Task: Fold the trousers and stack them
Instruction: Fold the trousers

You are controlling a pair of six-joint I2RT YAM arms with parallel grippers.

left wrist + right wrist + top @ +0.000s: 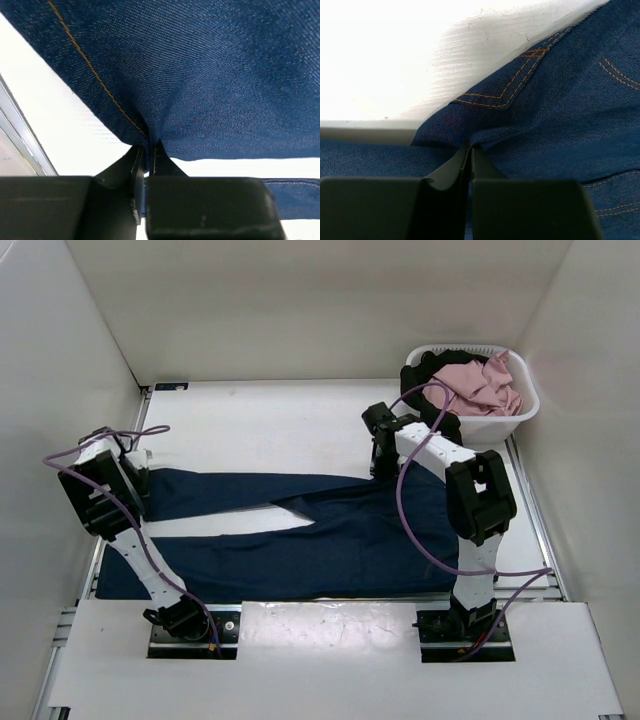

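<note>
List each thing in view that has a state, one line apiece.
trousers: unfolded, spread flat, legs apart.
left gripper: shut, pinching the edge of a trouser leg.
right gripper: shut, pinching the denim near the pocket stitching.
basket: upright, holding clothes.
pink garment: crumpled in the basket.
black garment: crumpled in the basket.

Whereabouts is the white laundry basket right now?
In the top view, the basket sits far right on the table, just beyond the right gripper.
</note>
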